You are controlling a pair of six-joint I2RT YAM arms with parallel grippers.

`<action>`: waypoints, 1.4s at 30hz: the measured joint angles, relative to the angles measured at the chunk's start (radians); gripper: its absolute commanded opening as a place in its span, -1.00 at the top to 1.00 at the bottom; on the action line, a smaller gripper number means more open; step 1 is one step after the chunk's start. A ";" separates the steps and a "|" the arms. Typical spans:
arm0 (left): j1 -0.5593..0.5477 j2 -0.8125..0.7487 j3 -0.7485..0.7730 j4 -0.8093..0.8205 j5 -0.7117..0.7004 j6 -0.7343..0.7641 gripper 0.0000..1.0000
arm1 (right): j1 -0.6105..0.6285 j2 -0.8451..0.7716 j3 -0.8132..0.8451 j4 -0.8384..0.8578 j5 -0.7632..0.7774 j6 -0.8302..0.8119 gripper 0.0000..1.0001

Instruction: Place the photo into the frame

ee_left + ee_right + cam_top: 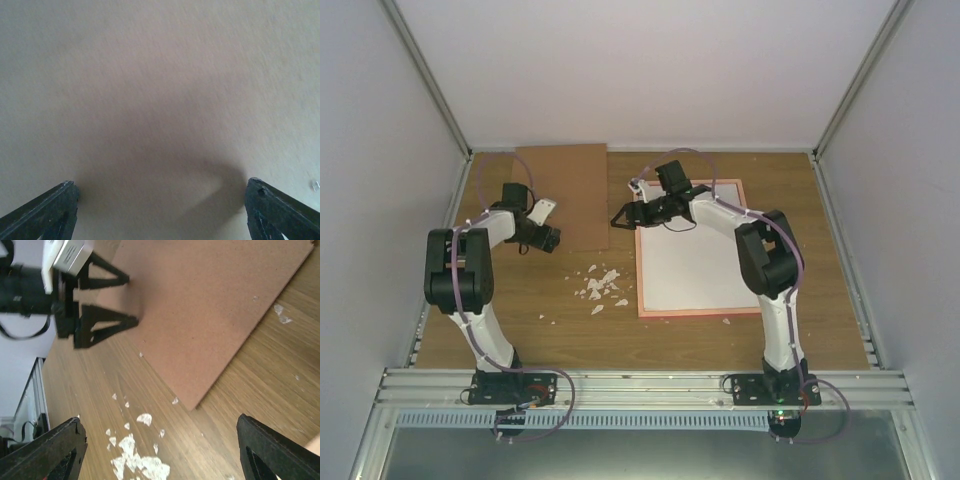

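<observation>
The pink frame lies flat on the table at centre right, with a plain white sheet filling its inside. No dark landscape photo shows in any view. My right gripper is open and empty just off the frame's far left corner; in the right wrist view it hovers over bare wood and white scraps. My left gripper is open and empty, low over the brown backing board. Its view shows only that board between the wide-apart fingertips of this gripper.
The backing board lies at the far left, with the left gripper at its edge. White paper scraps are scattered between board and frame. White walls enclose the table.
</observation>
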 measured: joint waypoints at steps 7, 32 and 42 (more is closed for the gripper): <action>0.000 -0.124 -0.165 0.027 -0.001 -0.002 -0.80 | 0.051 0.130 0.143 -0.002 0.055 0.147 -0.53; 0.363 0.085 0.195 -0.063 0.323 -0.131 -0.91 | 0.114 0.307 0.361 -0.052 0.374 0.438 -0.49; 0.363 0.159 0.203 -0.051 0.349 -0.134 -0.77 | 0.114 0.331 0.368 0.013 0.332 0.465 -0.48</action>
